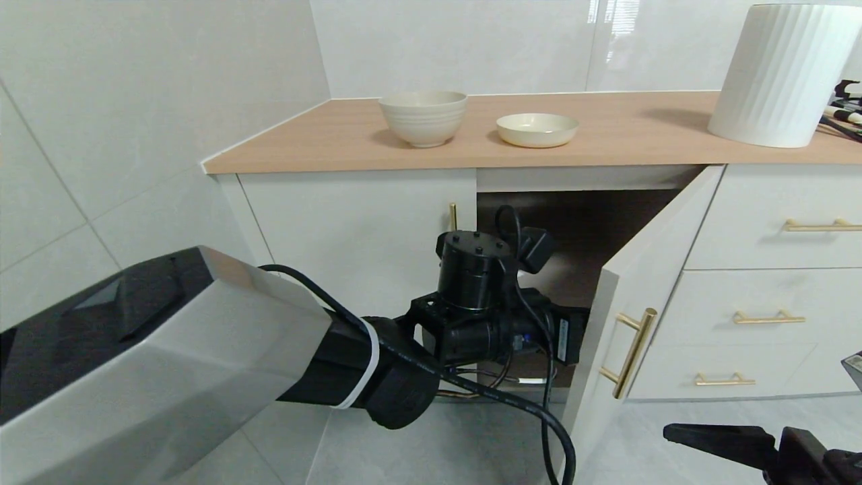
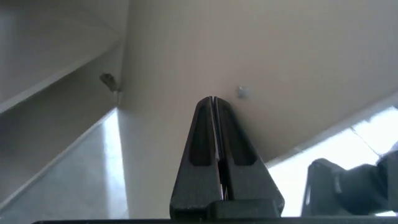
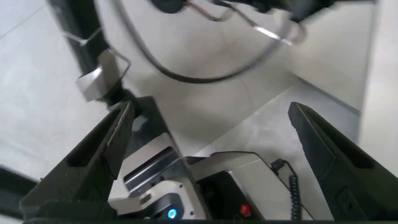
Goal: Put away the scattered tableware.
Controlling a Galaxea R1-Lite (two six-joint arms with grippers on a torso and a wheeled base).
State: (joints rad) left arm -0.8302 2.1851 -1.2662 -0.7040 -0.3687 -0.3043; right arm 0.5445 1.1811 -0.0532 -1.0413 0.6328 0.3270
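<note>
Left gripper [image 2: 213,106] pinched together at the open cabinet [image 1: 579,215]; right gripper [image 3: 211,109] spread wide. I see bowl [image 1: 424,118] and dish [image 1: 537,129] on counter [image 1: 640,128].

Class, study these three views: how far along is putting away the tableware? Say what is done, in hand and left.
Done: the white cupboard door stands open. In hand: nothing; the left gripper, jaws shut and empty, is at the cupboard opening, and the right gripper hangs low, jaws open. Left: the ribbed cream bowl and shallow cream dish both sit on the wooden countertop.
</note>
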